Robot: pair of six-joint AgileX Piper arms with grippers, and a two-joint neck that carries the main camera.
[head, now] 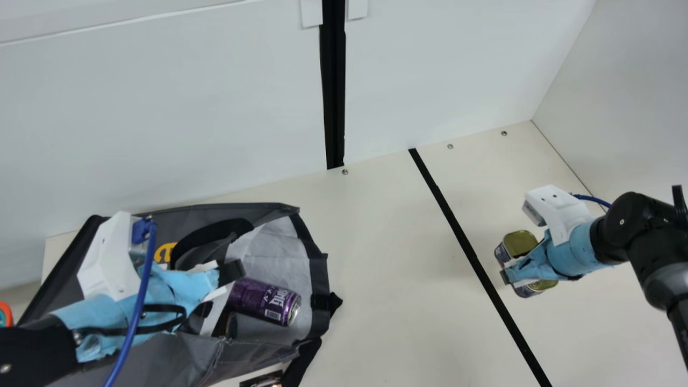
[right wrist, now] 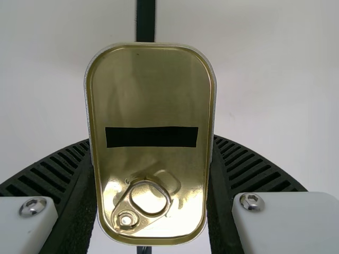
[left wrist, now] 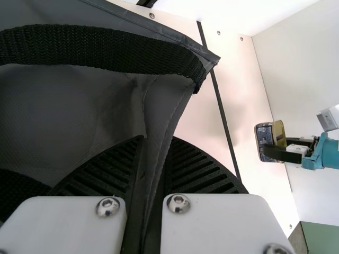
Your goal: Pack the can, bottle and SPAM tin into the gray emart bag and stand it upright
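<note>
The gray bag (head: 269, 352) lies on its side at the main view's lower left, its mouth facing right. A purple can (head: 263, 301) lies inside the mouth, beside a dark round end (head: 231, 325), possibly the bottle. Over the bag is my left gripper (head: 219, 290); in the left wrist view the left gripper (left wrist: 153, 174) pinches a fold of gray fabric (left wrist: 165, 114). On the right, my right gripper (head: 510, 275) is shut on the SPAM tin (head: 520, 243). From the right wrist, the gold lid of the tin (right wrist: 151, 90) sits between the fingers of the right gripper (right wrist: 151, 164).
A black strip (head: 457, 231) crosses the cream table (head: 376, 258) between bag and tin. White walls (head: 161, 118) stand behind and at the right. A small dark item (head: 262, 379) lies at the bottom edge by a bag strap, and an orange-and-teal thing (head: 5, 313) at the left edge.
</note>
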